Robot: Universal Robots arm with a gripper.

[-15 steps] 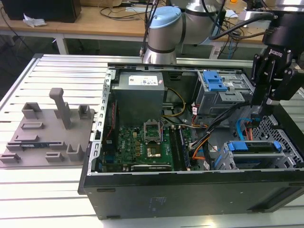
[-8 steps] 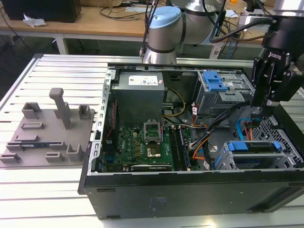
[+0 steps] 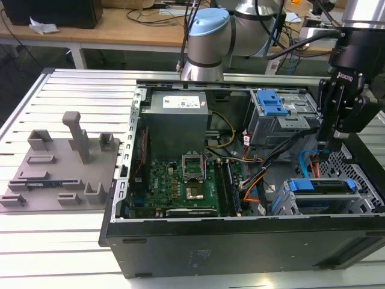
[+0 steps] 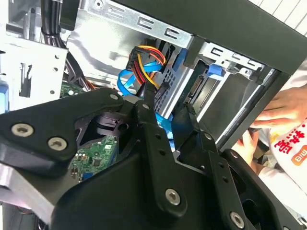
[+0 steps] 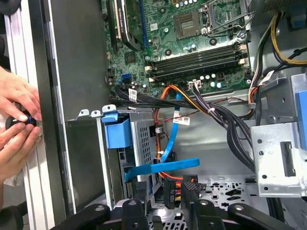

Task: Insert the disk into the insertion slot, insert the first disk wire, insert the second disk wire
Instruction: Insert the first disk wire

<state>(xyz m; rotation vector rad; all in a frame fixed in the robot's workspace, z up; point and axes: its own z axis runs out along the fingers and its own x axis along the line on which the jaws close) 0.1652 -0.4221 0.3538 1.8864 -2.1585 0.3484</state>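
Slatted metal tabletop (image 3: 60, 241) bearing an open black computer case (image 3: 240, 247), green motherboard (image 3: 180, 180) exposed toward 9 o'clock inside it in the exterior view. Grey perforated insertion slot (image 3: 361, 186) at 4 o'clock of the case, the disk (image 3: 319, 185) seated inside in its blue carrier. Black claw (image 3: 326, 144) at 3 o'clock, hanging just above that slot; cannot tell whether clenched or released. A person's hands (image 5: 17, 115) at the case's outer edge in the first wrist view. Thin light-blue second disk wire (image 5: 165, 167) looping near the claw there.
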